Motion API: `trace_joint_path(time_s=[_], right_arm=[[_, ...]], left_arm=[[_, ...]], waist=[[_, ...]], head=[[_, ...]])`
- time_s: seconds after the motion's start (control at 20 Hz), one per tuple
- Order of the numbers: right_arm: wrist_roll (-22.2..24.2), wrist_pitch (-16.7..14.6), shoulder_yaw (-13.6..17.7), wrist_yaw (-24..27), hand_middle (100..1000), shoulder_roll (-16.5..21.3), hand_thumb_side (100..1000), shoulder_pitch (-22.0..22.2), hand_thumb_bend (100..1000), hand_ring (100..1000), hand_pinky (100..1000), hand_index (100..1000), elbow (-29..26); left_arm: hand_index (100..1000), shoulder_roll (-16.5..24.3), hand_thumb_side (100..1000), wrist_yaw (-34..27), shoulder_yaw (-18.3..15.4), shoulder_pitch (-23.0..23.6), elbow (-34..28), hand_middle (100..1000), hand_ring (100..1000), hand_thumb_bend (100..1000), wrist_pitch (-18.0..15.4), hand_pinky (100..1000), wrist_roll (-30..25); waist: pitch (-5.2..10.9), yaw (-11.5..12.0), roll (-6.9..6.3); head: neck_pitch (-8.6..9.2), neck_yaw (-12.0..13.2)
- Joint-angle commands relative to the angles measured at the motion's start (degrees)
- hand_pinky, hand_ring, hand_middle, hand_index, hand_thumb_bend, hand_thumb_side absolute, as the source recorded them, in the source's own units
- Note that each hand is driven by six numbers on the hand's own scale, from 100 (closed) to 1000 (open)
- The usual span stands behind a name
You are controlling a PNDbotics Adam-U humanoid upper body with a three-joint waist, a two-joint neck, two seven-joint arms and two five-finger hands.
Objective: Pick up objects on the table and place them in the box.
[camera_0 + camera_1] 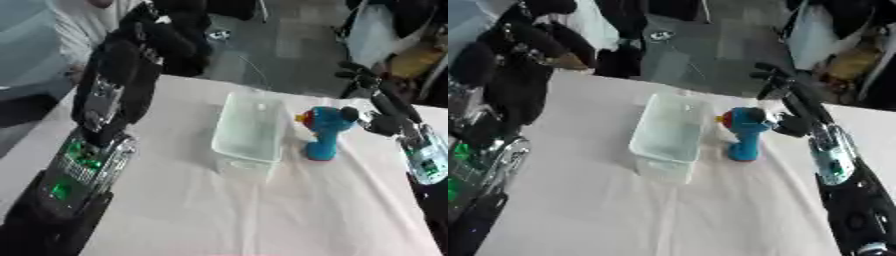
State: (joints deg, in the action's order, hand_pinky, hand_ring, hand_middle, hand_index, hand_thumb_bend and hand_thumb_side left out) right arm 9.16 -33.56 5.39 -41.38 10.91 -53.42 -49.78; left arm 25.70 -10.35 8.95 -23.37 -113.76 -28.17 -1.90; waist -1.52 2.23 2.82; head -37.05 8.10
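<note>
A blue toy drill (324,132) with a red and yellow tip stands upright on the white tablecloth, just right of the clear plastic box (251,127). The box looks empty. My right hand (785,95) comes in from the right, its fingers (354,72) stretched out behind and above the toy. Its thumb (351,114) lies against the toy's back end, and the hand is not closed round the toy. My left hand (166,30) is raised high at the far left, well away from the box, and reads only as a dark shape.
The white-covered table (262,210) stretches toward me. My left forearm (96,145) rises over its left edge. Beyond the far edge are grey floor, dark bags and a person in white.
</note>
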Motion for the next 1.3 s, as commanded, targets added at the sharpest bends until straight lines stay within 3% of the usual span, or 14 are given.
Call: trace_joint_path(time_s=[0.05, 0.3, 0.7, 1.3], right_arm=[[0.2, 0.2, -0.1, 0.6, 965, 1.5, 1000, -1.7, 903, 593, 798, 889, -1.3], [1.0, -0.7, -0.3, -0.7, 972, 1.5, 1000, -2.3, 909, 611, 818, 901, 0.6], [2.6, -4.2, 0.3, -4.6, 978, 2.3, 1000, -4.4, 910, 624, 849, 921, 9.2], [1.0, -5.2, 1.0, -8.6, 979, 2.7, 1000, -5.5, 899, 626, 850, 924, 15.1]], left_arm=[[655, 0.7, 916, -0.3, -0.4, -0.9, -0.8, 801, 578, 260, -0.1, 525, -0.1], [655, 0.6, 916, -0.3, -0.4, -1.1, -0.8, 802, 578, 260, -0.1, 525, -0.1], [655, 0.4, 916, -0.4, -0.4, -1.5, -0.8, 802, 578, 260, -0.1, 525, -0.2], [655, 0.1, 917, -0.5, -0.3, -2.0, -0.8, 803, 577, 260, 0.0, 524, -0.6]], waist=[[0.69, 0.0, -0.17], [0.55, 0.2, -0.19], [0.13, 0.4, -0.21], [-0.53, 0.9, -0.24]], head=[[0.2, 0.4], [0.33, 0.5], [0.35, 0.6], [2.38, 0.1]])
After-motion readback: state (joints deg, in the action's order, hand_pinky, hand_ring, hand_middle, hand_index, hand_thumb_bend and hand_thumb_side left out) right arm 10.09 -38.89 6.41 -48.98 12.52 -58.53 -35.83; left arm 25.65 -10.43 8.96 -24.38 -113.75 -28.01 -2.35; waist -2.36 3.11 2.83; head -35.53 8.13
